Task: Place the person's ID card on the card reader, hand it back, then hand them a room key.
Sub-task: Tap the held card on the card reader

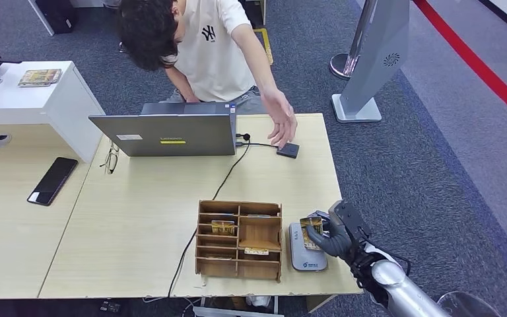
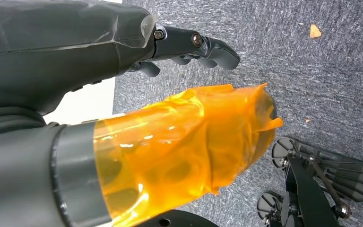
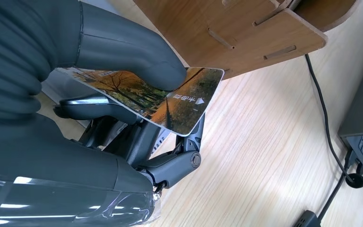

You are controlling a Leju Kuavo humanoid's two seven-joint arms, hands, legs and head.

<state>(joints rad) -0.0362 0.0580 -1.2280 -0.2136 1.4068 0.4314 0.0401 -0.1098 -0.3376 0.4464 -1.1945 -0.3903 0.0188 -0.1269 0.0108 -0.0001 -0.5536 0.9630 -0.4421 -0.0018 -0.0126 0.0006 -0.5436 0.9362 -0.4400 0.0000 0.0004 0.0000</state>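
My right hand [image 1: 338,236] hovers near the desk's front right corner and pinches a card [image 1: 315,228] printed with autumn trees. In the right wrist view the thumb presses the card [image 3: 179,101] onto the fingers [image 3: 123,113] beneath it. The card hangs just over the grey card reader [image 1: 305,256], beside the wooden organiser [image 1: 239,239]. Similar cards [image 1: 222,227] lie in the organiser's compartments. A person in a white shirt leans over the far edge, their hand [image 1: 281,124] lowered over a small black box [image 1: 288,150]. My left hand [image 2: 123,118] hangs over the carpet holding nothing, fingers [image 2: 194,45] apart.
A grey laptop [image 1: 171,135] stands open at the desk's far side, and a black cable [image 1: 221,188] runs from it past the organiser to the front edge. Glasses [image 1: 110,159] and a black phone [image 1: 53,179] lie to the left. A white cabinet [image 1: 33,99] stands far left.
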